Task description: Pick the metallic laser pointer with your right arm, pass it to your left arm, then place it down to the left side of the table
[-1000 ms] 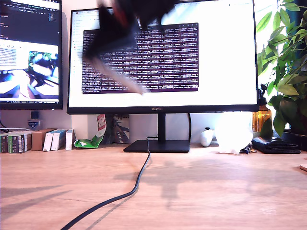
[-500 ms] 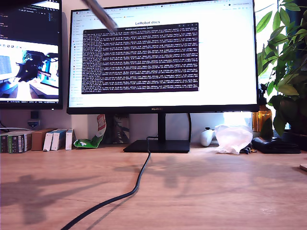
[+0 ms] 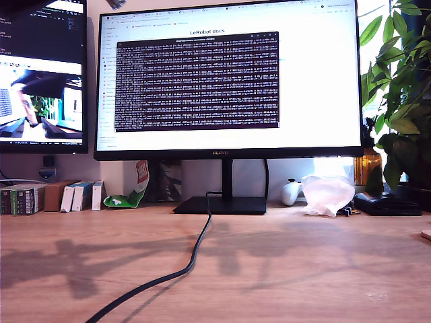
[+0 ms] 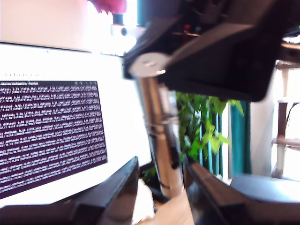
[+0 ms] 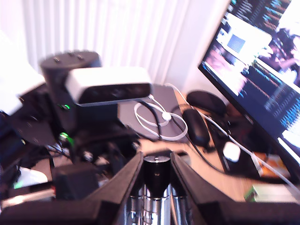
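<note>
The metallic laser pointer [image 4: 165, 154], shiny chrome with ridged bands, stands between the long black jaws of my first gripper [image 4: 161, 164]. A gap shows on one side of it. Its upper end sits in the bulky black gripper of the other arm [image 4: 220, 51]. In the second wrist view the pointer [image 5: 156, 197], dark cap outward, is pinched tight by my second gripper [image 5: 156, 173]. Beyond it is the first arm's white camera block [image 5: 110, 91] and green light. In the exterior view only a silvery tip [image 3: 116, 3] shows at the top edge, high above the table [image 3: 303, 269].
A black cable [image 3: 195, 256] runs from the monitor stand [image 3: 221, 204] across the table to the front edge. Two monitors [image 3: 229, 81] fill the back. Small boxes [image 3: 40, 197] stand at the exterior view's left, a crumpled plastic bag [image 3: 326, 194] and a plant [image 3: 404, 94] at its right.
The arm and the pointer it carries have risen toward the exterior view's upper left and left the picture. Only a silvery tip remains at the top edge. The shadows on the table have shifted.
</note>
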Tool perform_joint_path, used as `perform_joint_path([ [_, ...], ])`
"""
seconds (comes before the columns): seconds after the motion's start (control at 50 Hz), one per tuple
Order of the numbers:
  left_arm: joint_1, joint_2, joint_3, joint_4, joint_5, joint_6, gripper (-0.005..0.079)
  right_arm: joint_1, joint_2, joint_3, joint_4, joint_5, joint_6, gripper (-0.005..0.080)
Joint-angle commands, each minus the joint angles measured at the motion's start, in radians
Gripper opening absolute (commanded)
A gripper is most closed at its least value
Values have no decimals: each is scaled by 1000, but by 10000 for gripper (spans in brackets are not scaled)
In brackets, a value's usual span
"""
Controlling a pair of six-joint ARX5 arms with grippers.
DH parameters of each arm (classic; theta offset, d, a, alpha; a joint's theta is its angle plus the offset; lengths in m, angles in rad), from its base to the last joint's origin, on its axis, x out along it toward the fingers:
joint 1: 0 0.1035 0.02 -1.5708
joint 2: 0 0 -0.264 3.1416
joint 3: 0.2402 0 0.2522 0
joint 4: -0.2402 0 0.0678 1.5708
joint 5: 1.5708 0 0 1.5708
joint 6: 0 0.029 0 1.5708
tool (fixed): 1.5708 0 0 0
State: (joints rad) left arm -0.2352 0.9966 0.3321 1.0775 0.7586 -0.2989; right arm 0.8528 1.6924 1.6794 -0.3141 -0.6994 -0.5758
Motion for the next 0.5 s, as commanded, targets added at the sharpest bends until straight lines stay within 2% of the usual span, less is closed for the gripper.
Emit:
perform_joint_path([
  [0.0,-3,13,4,49,0,-23,273,16,2,6,19,-8,5,-11],
  [0.38,-4,24,5,73,0,-69,269,31,2,6,93,-9,35,-11],
  [0.48,-9,24,5,75,-1,-69,218,38,2,6,96,-10,42,-11],
])
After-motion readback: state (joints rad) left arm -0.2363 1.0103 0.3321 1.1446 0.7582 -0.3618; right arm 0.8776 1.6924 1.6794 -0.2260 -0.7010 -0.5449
